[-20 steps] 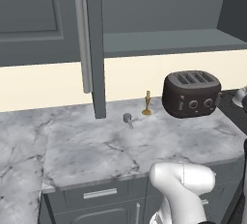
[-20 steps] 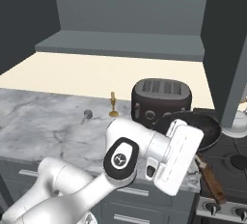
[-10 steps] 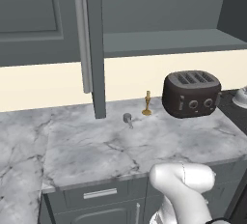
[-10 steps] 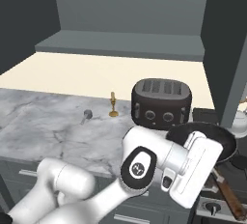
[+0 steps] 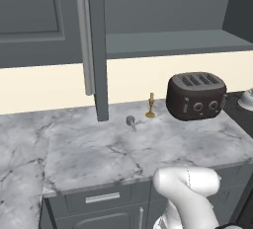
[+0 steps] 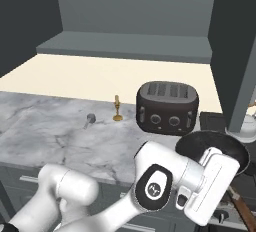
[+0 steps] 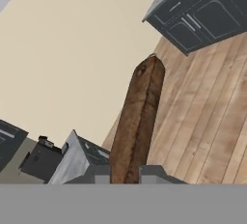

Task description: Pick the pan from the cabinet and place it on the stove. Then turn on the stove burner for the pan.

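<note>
Pan (image 6: 212, 152), round, shallow and black all over, hangs past the right end of the marble desk (image 6: 55, 136) over the black stove (image 6: 215, 122), its brown wooden handle (image 7: 136, 126) running straight out from the end effector (image 7: 124, 174), whose fingertips (image 7: 99, 175) are clamped on that handle. Behind it sits the dark four-slot toaster (image 6: 167, 107), then a small brass candlestick (image 6: 117, 108), with the open cabinet's grey shelf (image 6: 125, 47) above.

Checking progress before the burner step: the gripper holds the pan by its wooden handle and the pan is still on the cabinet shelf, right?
Not quite. The gripper does hold the pan by its wooden handle, but the right base view shows the pan out of the cabinet, low beside the toaster near the stove.
</note>
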Robot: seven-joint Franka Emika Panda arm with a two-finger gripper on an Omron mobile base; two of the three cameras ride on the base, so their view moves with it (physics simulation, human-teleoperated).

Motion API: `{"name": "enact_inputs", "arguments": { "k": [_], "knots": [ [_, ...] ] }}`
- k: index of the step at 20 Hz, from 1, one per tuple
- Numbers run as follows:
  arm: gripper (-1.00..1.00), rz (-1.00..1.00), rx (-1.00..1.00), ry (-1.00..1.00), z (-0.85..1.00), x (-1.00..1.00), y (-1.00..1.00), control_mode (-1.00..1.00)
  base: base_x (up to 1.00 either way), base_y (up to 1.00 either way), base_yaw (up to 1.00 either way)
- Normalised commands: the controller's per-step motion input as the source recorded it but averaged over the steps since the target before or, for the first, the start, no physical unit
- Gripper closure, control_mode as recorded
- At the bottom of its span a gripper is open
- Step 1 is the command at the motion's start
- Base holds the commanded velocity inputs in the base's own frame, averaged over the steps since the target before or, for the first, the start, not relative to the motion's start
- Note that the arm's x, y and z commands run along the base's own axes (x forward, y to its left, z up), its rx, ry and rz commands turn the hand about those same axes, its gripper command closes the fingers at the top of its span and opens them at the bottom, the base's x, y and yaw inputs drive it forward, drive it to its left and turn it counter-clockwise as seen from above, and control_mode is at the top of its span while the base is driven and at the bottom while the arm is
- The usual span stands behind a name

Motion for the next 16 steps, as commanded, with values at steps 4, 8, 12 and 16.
{"name": "enact_inputs", "arguments": {
  "k": [4,8,12,16],
  "knots": [
    [1.00,-0.02,0.00,-0.08,-0.29,0.14,-0.12,-1.00,0.00,0.00,0.00],
    [1.00,-0.02,0.00,-0.09,-0.27,0.18,-0.10,-1.00,0.00,0.00,0.00],
    [1.00,-0.02,0.00,-0.09,-0.26,0.17,-0.13,-1.00,0.00,0.00,0.00],
    [1.00,-0.02,0.00,-0.07,-0.23,0.23,-0.14,-1.00,0.00,0.00,0.00]
  ]
}}
